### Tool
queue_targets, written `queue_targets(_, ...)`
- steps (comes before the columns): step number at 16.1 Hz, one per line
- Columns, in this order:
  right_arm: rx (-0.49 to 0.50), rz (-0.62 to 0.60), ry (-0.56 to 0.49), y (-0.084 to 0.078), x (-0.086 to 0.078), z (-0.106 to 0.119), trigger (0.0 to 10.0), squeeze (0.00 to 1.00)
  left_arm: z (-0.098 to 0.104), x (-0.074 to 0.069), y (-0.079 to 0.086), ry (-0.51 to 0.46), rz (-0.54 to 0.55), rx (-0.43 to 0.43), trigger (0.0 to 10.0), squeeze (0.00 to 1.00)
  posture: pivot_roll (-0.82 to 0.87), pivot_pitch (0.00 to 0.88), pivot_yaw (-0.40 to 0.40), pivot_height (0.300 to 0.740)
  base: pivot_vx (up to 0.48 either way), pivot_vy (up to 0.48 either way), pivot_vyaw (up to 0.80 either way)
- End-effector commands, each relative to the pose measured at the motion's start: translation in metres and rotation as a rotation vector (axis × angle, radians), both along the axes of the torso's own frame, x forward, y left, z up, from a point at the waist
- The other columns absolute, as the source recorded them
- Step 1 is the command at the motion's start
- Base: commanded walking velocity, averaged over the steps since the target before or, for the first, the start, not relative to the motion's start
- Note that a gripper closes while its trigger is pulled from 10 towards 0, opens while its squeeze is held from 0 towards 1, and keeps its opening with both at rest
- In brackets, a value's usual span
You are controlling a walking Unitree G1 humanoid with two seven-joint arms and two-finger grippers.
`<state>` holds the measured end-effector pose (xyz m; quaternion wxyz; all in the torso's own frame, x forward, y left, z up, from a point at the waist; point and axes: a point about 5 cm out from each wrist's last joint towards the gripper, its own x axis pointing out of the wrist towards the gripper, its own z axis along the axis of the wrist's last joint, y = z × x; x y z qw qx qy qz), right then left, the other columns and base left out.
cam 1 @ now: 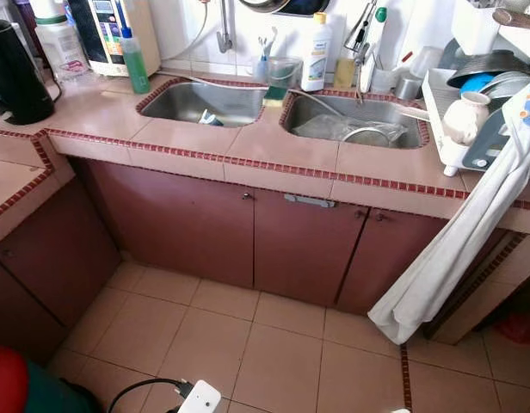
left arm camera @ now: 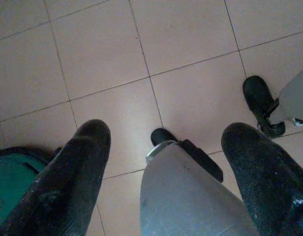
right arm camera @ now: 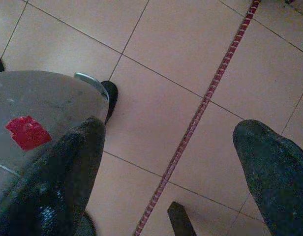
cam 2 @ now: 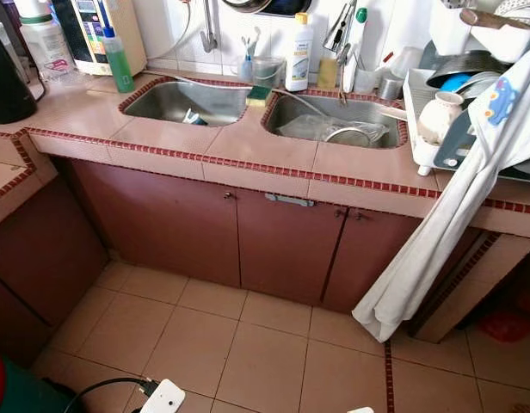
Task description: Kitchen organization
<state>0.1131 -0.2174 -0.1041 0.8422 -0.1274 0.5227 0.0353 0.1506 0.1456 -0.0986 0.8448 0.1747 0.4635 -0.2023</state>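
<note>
A tiled counter (cam 1: pixel 265 159) holds two steel sinks. The left sink (cam 1: pixel 200 103) has a small item lying in it; the right sink (cam 1: pixel 355 120) holds clear plastic and a round wire strainer. A white dish rack (cam 1: pixel 476 112) with bowls and a cream jug stands at the right end. Both arms hang low over the floor. My left gripper (left arm camera: pixel 164 147) is open above the tiles and my own leg. My right gripper (right arm camera: pixel 171 157) is open too, nothing between its fingers.
A black kettle (cam 1: pixel 14 73), a green bottle (cam 1: pixel 134 62) and a white dish-soap bottle (cam 1: pixel 315 53) stand on the counter. A white cloth (cam 1: pixel 459 241) hangs from the rack down to the floor. Brown cabinet doors (cam 1: pixel 299 249) are closed. A cable and white part of my left arm show above the floor.
</note>
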Motion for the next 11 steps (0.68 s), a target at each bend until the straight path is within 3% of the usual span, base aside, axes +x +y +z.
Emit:
queue_targets(1, -0.002, 0.006, 0.005, 0.0018, 0.0011, -0.0003, 10.0, 0.00, -0.0015, -0.0031, 0.0039, 0.014, 0.014, 0.017, 10.0, 0.00, -0.10, 0.000, 0.012, 0.740, 0.000, 0.000, 0.00)
queue_targets(11, 0.002, 0.032, 0.036, 0.0097, -0.0031, -0.0033, 10.0, 0.00, -0.0035, -0.0090, 0.0100, 0.040, 0.037, 0.009, 10.0, 0.00, -0.08, 0.000, 0.006, 0.740, 0.000, 0.000, 0.00)
